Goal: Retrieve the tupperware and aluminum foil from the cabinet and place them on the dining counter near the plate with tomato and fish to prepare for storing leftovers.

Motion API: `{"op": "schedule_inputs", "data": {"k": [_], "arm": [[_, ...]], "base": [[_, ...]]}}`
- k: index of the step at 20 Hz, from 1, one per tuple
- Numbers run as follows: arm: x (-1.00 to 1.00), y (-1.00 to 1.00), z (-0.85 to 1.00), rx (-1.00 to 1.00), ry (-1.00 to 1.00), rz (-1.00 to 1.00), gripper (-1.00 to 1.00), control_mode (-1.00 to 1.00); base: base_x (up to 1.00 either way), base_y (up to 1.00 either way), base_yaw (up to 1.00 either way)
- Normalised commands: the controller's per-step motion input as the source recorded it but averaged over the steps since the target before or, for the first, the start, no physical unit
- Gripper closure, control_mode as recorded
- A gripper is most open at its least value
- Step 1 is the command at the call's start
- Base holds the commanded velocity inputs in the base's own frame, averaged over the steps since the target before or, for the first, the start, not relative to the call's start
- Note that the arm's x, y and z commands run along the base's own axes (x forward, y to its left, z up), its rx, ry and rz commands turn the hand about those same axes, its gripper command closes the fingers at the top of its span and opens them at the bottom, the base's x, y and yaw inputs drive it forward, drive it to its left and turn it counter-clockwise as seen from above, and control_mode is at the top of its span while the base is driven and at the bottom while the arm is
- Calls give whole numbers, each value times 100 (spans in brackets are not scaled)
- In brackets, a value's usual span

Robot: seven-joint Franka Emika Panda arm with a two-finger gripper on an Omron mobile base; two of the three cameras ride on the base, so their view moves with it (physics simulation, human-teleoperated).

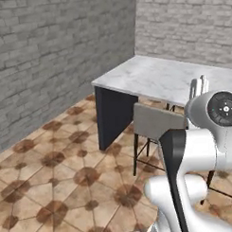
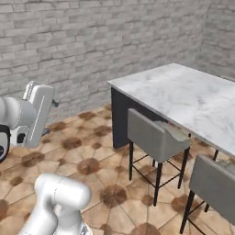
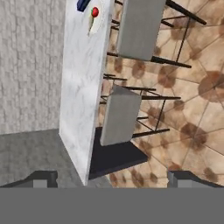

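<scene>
Heads up, your two-finger gripper has its jaws spread wide apart with nothing between them; in the hand view you only catch the two dark finger tips at the bottom corners.

The long white grey-veined marble dining counter runs away from the gripper as a tall strip in that view, its near end just above the gap between the fingers. Way at its far end, well apart from the pincer, sits the small round white plate with the little red ball of a tomato on it and the thin pale yellowish-green strip of fish just beside the tomato. The slim blue box of aluminum foil lies right next to the plate, cut off by the picture edge.

Two grey chairs stand along the counter over the brown patterned tile floor. In the left base view the white arm rises in front of the counter.
</scene>
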Motion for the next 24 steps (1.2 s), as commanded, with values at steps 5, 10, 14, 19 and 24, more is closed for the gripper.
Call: {"op": "schedule_inputs", "data": {"k": [5, 10, 14, 19, 24], "arm": [[0, 0, 0, 0, 0, 0, -100, 100], [0, 0, 0, 0, 0, 0, -100, 100], [0, 0, 0, 0, 0, 0, -100, 100], [0, 0, 0, 0, 0, 0, -100, 100], [0, 0, 0, 0, 0, 0, -100, 100]], "base": [[66, 100, 35], [100, 86, 21], [100, 75, 11], [100, 65, 8], [100, 29, -8]]}}
